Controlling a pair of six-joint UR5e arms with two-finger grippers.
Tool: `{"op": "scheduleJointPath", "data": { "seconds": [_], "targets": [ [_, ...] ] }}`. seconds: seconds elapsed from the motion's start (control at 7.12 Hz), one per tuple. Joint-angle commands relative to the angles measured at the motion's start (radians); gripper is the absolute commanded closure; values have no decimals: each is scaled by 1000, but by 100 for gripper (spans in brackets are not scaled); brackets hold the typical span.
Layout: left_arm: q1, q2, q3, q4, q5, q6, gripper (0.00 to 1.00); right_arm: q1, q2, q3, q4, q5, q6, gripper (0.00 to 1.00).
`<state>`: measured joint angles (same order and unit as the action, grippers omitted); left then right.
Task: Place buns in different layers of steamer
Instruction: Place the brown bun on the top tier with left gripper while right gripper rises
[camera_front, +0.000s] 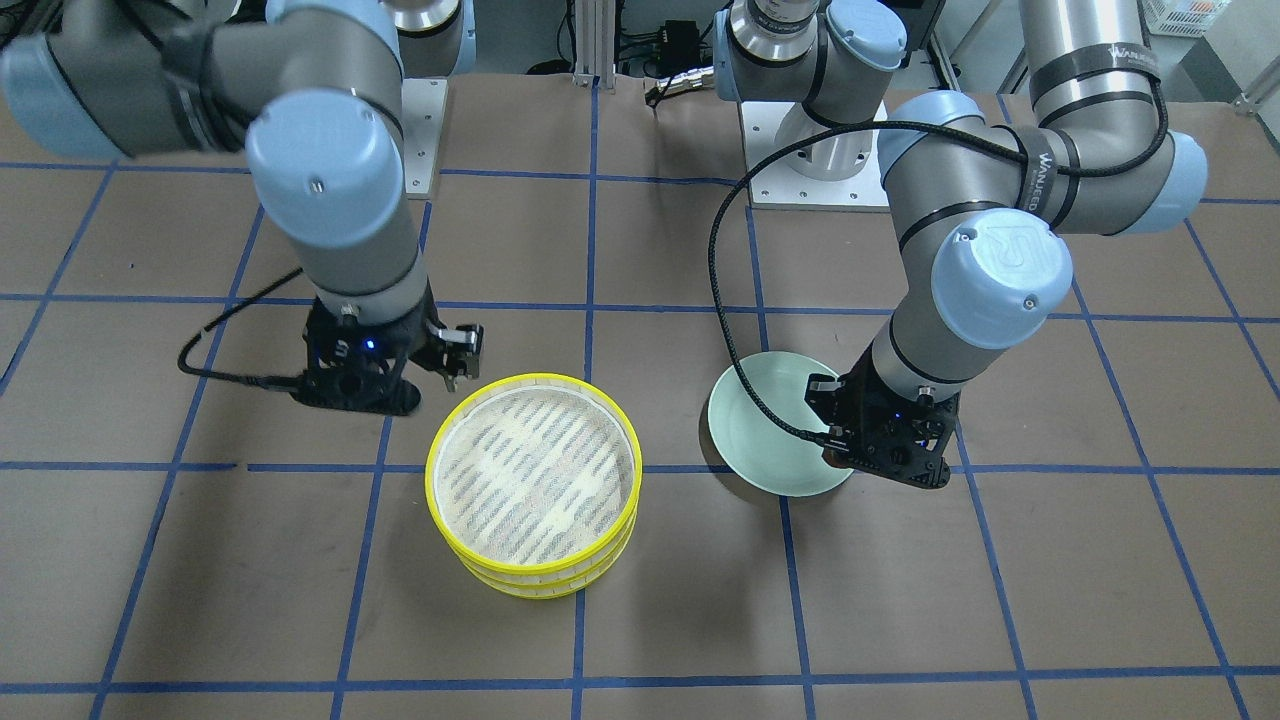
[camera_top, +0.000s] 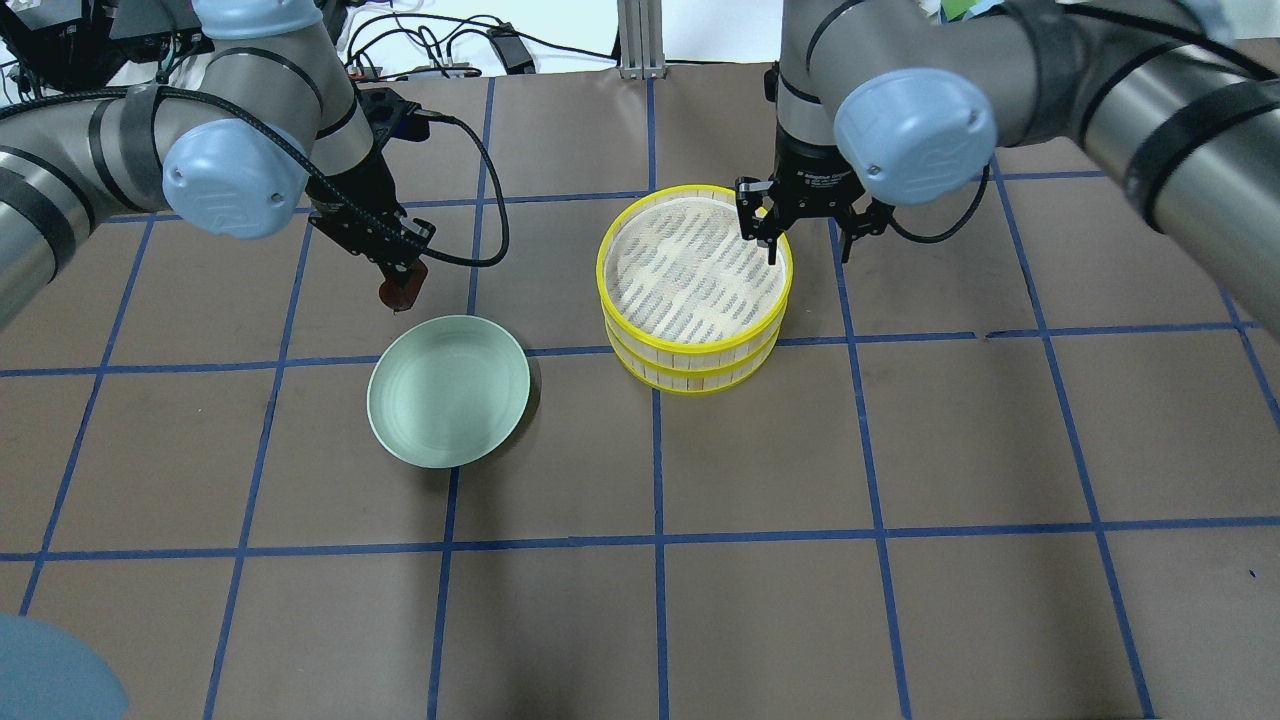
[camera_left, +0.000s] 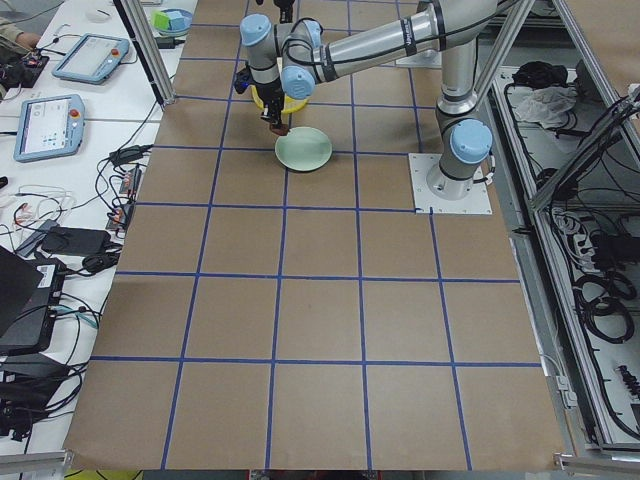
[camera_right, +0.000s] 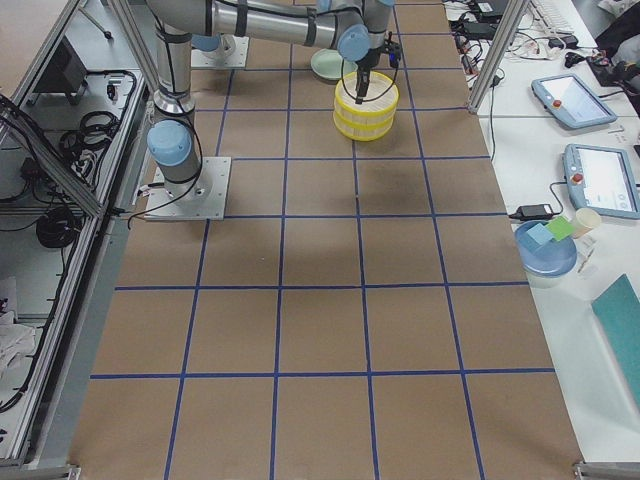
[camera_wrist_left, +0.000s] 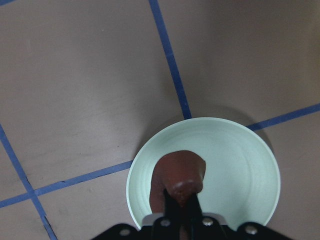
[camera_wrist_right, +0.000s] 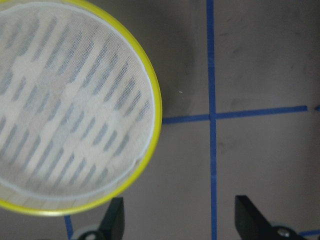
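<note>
The left gripper (camera_top: 402, 272) is closed tight on the dark reddish-brown bun (camera_wrist_left: 179, 172). The bun pokes out past the tips of the two thin fingers. It hangs in the air and does not touch anything else. In the left wrist view the pale green plate (camera_top: 448, 405) lies under it, and the bun sits over the part of the plate near the middle. The plate rests flat on the brown worktop (camera_top: 900, 450), right on a spot where two blue tape lines (camera_top: 657, 450) cross.

The right gripper (camera_top: 808, 238) is wide open and has nothing in it. It points down at the edge of the steamer. In the overhead view one of its fingers (camera_wrist_right: 114, 216) is over the yellow rim of the top steamer tray (camera_top: 690, 275) and the other is out past the rim, over the worktop. I cannot tell if the finger touches the rim.

The two steamer trays are stacked - the top one sits straight on the lower steamer tray (camera_top: 700, 372). Both have bright yellow rims. The white mesh floor of the top tray shows stripes through it. The stack stands on the worktop, well apart from the plate.
</note>
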<state>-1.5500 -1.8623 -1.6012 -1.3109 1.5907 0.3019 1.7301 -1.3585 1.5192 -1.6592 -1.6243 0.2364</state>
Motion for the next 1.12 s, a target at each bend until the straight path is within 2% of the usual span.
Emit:
{"op": "scheduleJointPath", "data": {
  "seconds": [0.0,0.14,0.42,0.56,0.84,0.98],
  "targets": [
    [-47,31,29,12,-125,-140,100,-17,-141,-40,114,0,-8,0],
    [-83,31,35,62,-171,-235,100,-18,-171,-75,198,9,-17,0],
    [-172,11,32,206,-309,-395,100,-41,-246,-79,304,20,-51,0],
    [-208,-3,24,241,-351,-450,100,-46,-246,-76,276,23,-95,1],
    [-234,-53,18,288,-504,-481,100,-102,-244,-64,228,26,-146,1],
    [-242,-83,18,350,-512,-492,100,-118,-248,-63,228,27,-155,0]
  ]
}}
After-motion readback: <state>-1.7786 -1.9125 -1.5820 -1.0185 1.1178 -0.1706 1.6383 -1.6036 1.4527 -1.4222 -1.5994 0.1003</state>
